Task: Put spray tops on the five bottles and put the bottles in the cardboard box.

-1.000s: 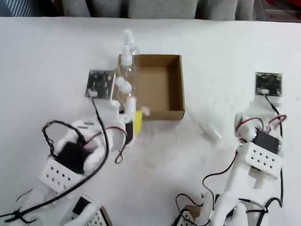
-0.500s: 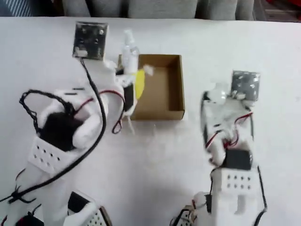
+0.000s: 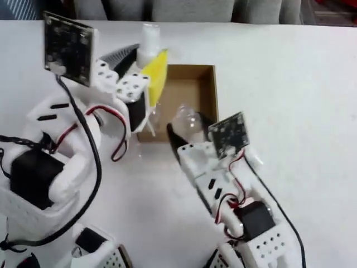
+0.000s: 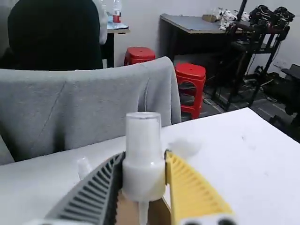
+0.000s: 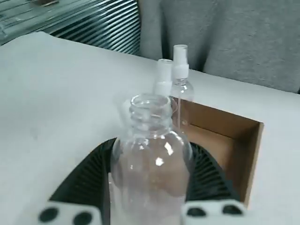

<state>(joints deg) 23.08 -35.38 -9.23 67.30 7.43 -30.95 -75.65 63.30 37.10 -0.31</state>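
The left end effector is raised above the worktop, off the box's left far corner. Its grey and yellow fingers pinch a white spray top by the collar. The top is upright, and its thin dip tube hangs down between the fingers.

Two capped bottles stand close together at that same corner of the box. I cannot tell whether they are inside it or just beside it.

Further right, the right end effector hangs over the box's near edge. Its black fingers are pressed onto the sides of a clear bottle. The bottle is upright, with its threaded mouth bare and open.

The step in hand looks like capping: one arm holds the top and the other the open bottle, but the two are apart and not yet lined up.

The next move probably calls for bringing the top directly over the mouth and threading the dip tube down the neck. The collar can then be seated while the right arm keeps the bottle steady and vertical. A small tilt would likely catch the tube on the rim.
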